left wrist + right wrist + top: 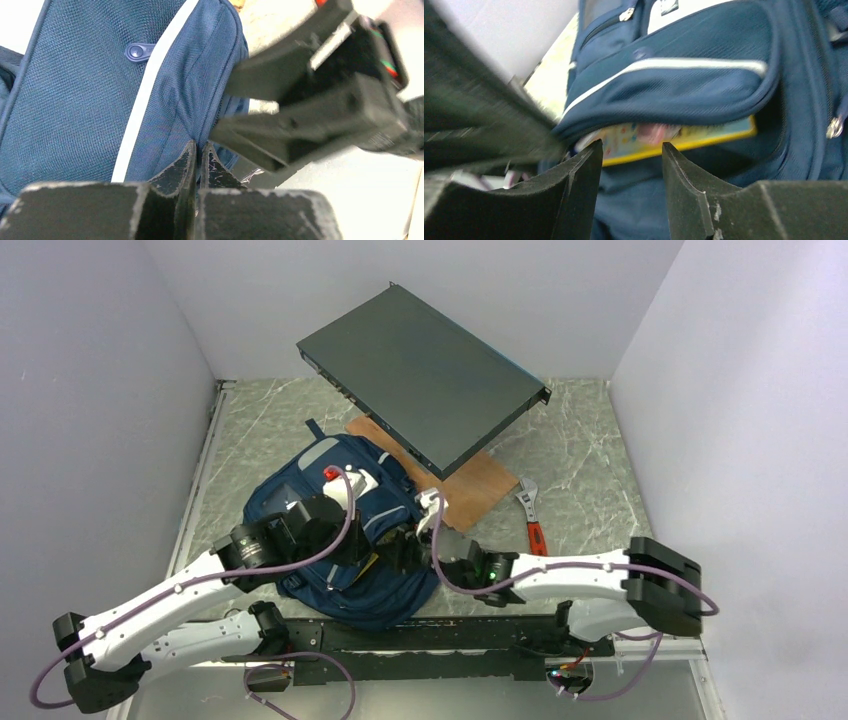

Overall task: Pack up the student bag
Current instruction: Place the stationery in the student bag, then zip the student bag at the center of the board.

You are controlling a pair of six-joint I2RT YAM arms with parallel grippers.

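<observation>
Navy blue fabric of the student bag lies on the marbled counter, just in front of the arm bases and between both arms. Left end effector has its fingers pressed together, tips against the bag's side seam; if cloth is pinched I cannot tell. Right end effector has its fingers apart, holding nothing, facing the bag's opening, where a yellow-edged book shows inside.
</observation>
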